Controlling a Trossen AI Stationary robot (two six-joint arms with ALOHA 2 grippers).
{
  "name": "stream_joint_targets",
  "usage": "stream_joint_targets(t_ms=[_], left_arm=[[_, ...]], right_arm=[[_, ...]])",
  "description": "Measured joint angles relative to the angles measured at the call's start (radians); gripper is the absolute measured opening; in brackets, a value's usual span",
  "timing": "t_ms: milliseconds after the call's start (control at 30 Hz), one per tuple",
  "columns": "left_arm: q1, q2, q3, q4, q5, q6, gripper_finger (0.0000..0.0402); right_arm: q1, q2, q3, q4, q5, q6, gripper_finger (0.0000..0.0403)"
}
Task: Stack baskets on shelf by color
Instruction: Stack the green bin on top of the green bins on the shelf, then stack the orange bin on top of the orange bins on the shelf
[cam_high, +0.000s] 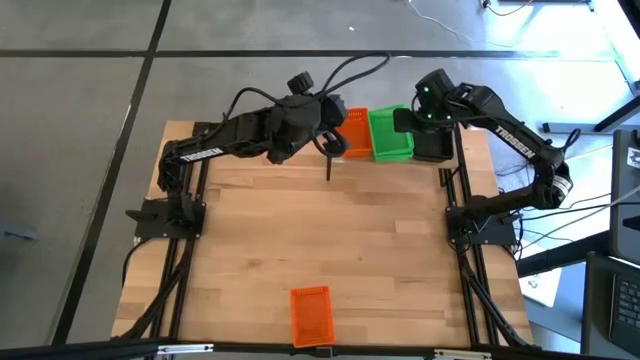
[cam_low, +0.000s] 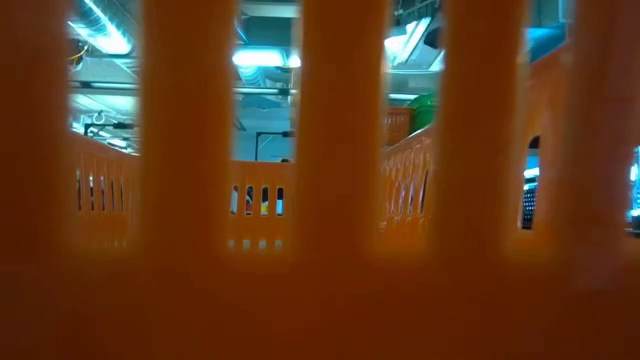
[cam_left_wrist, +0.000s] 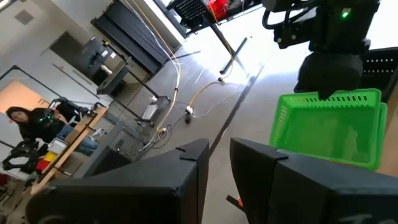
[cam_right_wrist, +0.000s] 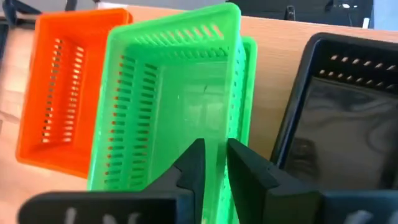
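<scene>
On the shelf (cam_right_wrist: 273, 62) at the table's far edge stand an orange basket (cam_right_wrist: 62, 87), a green basket (cam_right_wrist: 174, 93) and a black basket (cam_right_wrist: 342, 118) side by side. The upper green basket sits tilted inside a second green one (cam_right_wrist: 250, 56). My right gripper (cam_right_wrist: 214, 165) hangs over the green basket's right wall, its fingers slightly apart. My left gripper (cam_left_wrist: 214, 165) hovers open and bare above the orange basket (cam_high: 355, 130), pointing nearly level past the shelf. Another orange basket (cam_high: 311, 315) lies at the table's near edge. My right gripper slants down from the near right, its fingers (cam_right_wrist: 193, 165) standing on either side of the upper green basket's right wall (cam_right_wrist: 214, 193). Whether they touch it I cannot tell. The basket rests tilted in the green one below it.
The near orange basket (cam_low: 320, 290) fills the low view; through its slats the far green (cam_low: 425, 110) and orange baskets show. The middle of the table (cam_high: 330, 230) is bare wood. A person (cam_left_wrist: 25, 121) sits far off in the room.
</scene>
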Motion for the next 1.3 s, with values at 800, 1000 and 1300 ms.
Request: stream_joint_targets(t_ms=[800,1000,1300], left_arm=[[0.032,0.008,0.000,-0.727,0.715,-0.530,0.0061],[0.024,0.045,0.000,-0.756,0.935,-0.628,0.0061],[-0.052,0.142,-0.002,-0.749,1.039,-0.629,0.0061]], right_arm=[[0.129,-0.164,0.181,-0.090,0.109,-0.601,0.0063],[0.148,-0.180,0.181,-0.089,-0.315,-0.802,0.0063],[0.148,-0.179,0.181,-0.087,-0.615,-0.971,0.0063]])
